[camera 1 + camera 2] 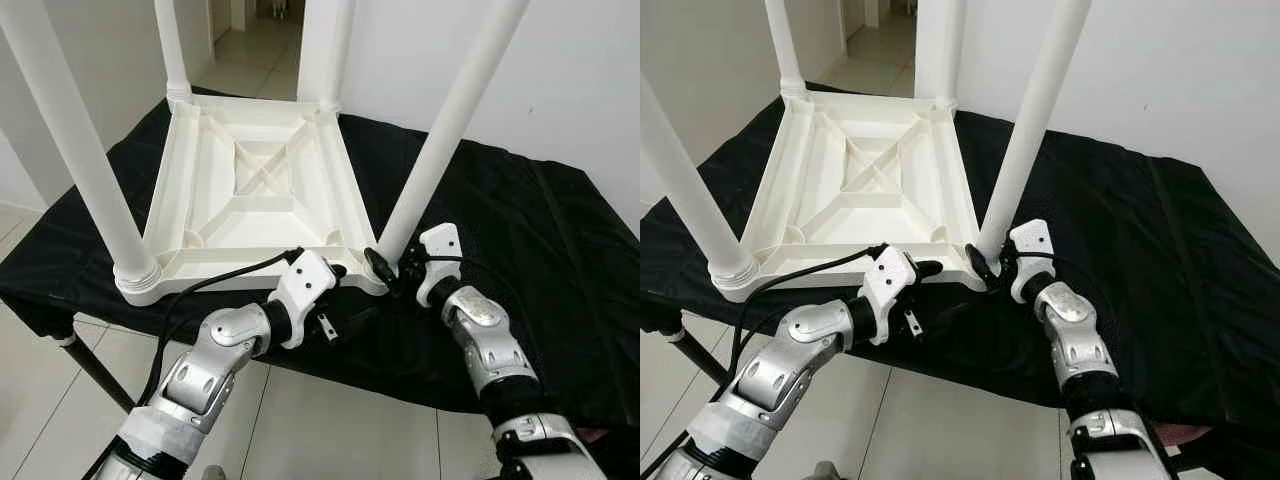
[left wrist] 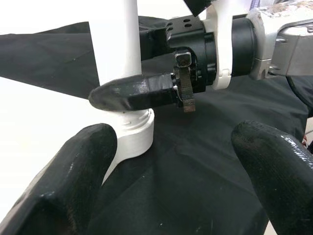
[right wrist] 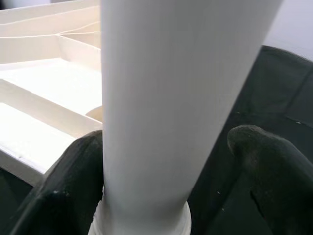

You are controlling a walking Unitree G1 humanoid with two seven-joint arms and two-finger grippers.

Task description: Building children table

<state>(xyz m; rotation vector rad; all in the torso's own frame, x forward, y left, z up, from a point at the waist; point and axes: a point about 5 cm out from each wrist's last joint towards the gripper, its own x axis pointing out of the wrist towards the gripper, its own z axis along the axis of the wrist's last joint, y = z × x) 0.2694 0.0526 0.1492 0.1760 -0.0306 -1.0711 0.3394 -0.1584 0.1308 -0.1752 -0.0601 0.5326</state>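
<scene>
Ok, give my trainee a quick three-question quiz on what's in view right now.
1. True or false: the white table lies upside down on the black cloth.
2. How many legs stand up from the table's corners? A two, B three, C four.
3. Fill in: the right hand has its fingers either side of the base of the near-right ___.
Key: 1 true; 2 C; 3 leg.

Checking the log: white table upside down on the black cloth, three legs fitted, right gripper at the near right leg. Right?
Not three: the left eye view shows four legs standing up from the upturned table. The rest holds: it lies on the black cloth, and the right gripper is at the base of the near right leg.
</scene>
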